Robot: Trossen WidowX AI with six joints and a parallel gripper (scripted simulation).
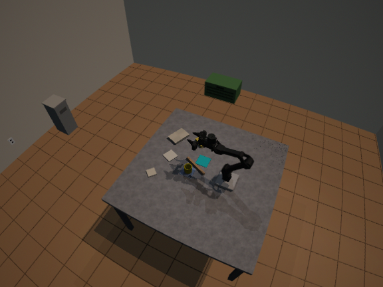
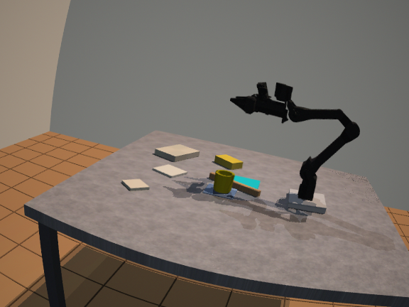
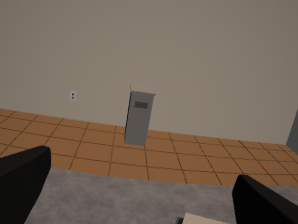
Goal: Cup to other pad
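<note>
A yellow cup [image 1: 187, 168] [image 2: 224, 181] stands upright on a blue-grey pad [image 2: 231, 194] near the middle of the table. Its inside is too small to show any marbles. A teal pad [image 1: 203, 161] [image 2: 249, 182] lies just beyond it, with a wooden stick [image 1: 197, 167] [image 2: 249, 190] between the two. My gripper [image 1: 192, 137] [image 2: 236, 101] [image 3: 144, 173] is open and empty. It hangs high above the table, behind the cup and well apart from it, pointing level toward the wall.
Three beige slabs [image 1: 178, 135] [image 1: 170, 155] [image 1: 151, 172] lie left of the cup. A yellow block [image 2: 228, 161] lies behind it. The arm's base [image 2: 307, 200] stands on the right. A grey cabinet [image 1: 60, 113] [image 3: 139, 117] and a green crate [image 1: 223, 87] stand on the floor.
</note>
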